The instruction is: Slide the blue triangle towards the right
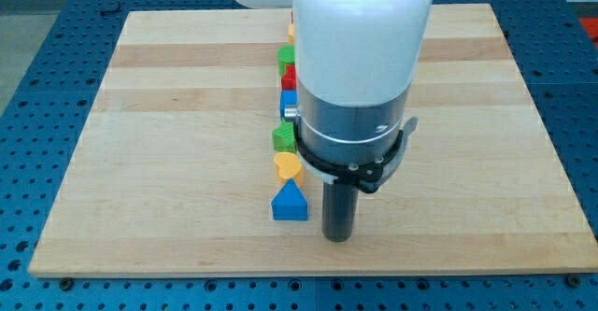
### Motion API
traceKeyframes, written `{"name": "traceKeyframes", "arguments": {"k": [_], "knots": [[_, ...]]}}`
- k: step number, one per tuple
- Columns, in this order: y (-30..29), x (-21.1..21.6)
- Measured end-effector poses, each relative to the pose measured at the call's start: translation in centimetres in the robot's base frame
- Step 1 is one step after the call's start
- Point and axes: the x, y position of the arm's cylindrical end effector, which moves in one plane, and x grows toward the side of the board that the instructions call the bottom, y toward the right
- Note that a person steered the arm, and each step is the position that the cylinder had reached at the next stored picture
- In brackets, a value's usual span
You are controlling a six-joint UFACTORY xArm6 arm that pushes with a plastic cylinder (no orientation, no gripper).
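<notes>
The blue triangle (290, 204) lies on the wooden board (168, 162) near the view's bottom, at the lower end of a column of blocks. My tip (338, 237) rests on the board just to the right of the blue triangle and slightly below it, with a small gap between them. The white arm body (360, 59) hides the right side of the column.
Above the blue triangle stand a yellow heart-like block (288, 166), a green block (284, 136), a blue block (289, 100), a red block (289, 77), a green block (286, 57) and a yellow block (291, 33), partly hidden by the arm. Blue perforated table surrounds the board.
</notes>
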Motion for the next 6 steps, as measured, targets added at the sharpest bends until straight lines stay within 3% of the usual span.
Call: {"name": "traceKeyframes", "arguments": {"k": [1, 3, 4, 6], "knots": [[-3.1, 0.7], [-8.2, -2.4], [-7.8, -4.3], [-1.0, -5.0]]}}
